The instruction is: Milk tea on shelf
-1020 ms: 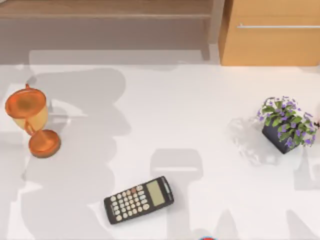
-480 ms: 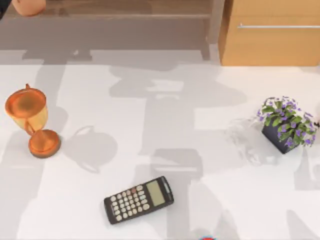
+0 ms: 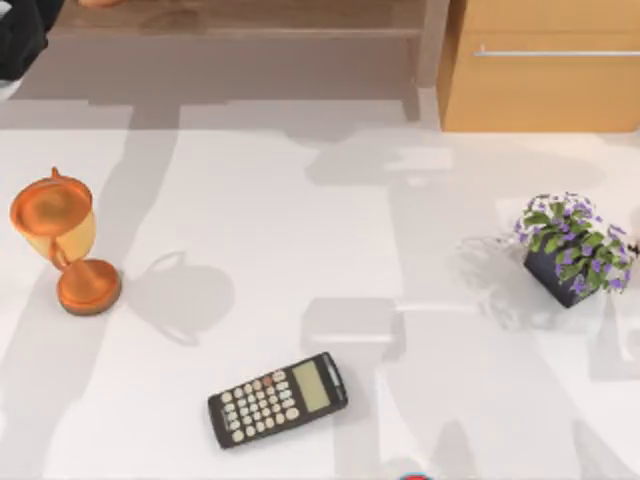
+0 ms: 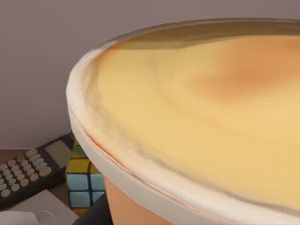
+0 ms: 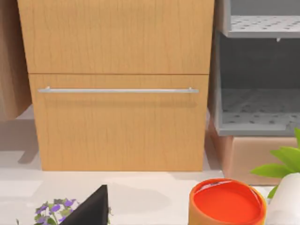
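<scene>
A pale white table [image 3: 300, 250] lay under soft grey shadows, and right at the near edge sat a black calculator [image 3: 278, 399], angled, its keys too small to read. Further back on the left stood a copper trophy [image 3: 60, 243]; over on the right, a small potted plant [image 3: 575, 248] with purple flowers. No lettering or brand could be made out anywhere. Beyond them, along the far side, ran the shelf [image 3: 240, 30], brown boards with a grey recess and a pale post, and to its right the light-wood drawer cabinet [image 3: 545, 70] with a silver bar handle. At the far left corner the left arm [image 3: 22, 35] reached over the shelf, and in the left wrist view the milk tea [image 4: 201, 122] loomed huge and close, cream rim and tan cup; whether the left gripper's jaws were closed on it, I could not tell. A puzzle cube [image 4: 84, 180] showed behind it. The right wrist view faced the cabinet, an orange cup [image 5: 227, 202] nearby; its jaws' state I could not tell
</scene>
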Motion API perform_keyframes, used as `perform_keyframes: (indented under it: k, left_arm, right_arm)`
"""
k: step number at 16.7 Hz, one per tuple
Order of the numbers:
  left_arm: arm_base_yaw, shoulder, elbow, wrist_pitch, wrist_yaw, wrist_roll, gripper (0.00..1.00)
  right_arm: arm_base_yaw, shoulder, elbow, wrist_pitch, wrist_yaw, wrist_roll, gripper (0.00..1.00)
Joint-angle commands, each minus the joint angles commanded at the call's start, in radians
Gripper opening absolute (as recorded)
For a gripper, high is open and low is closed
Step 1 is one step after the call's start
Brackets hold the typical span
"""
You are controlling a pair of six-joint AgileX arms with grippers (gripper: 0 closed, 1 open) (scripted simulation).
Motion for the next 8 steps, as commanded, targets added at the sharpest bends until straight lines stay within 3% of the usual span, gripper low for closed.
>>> perform_keyframes:
  k: [8]
  left_arm:
    - [0.004, 0.016, 0.012, 0.005, -0.002, 0.0, 0.0]
  right_arm:
    - [0.0, 0.0, 0.0, 0.0, 0.0, 0.0, 1.0]
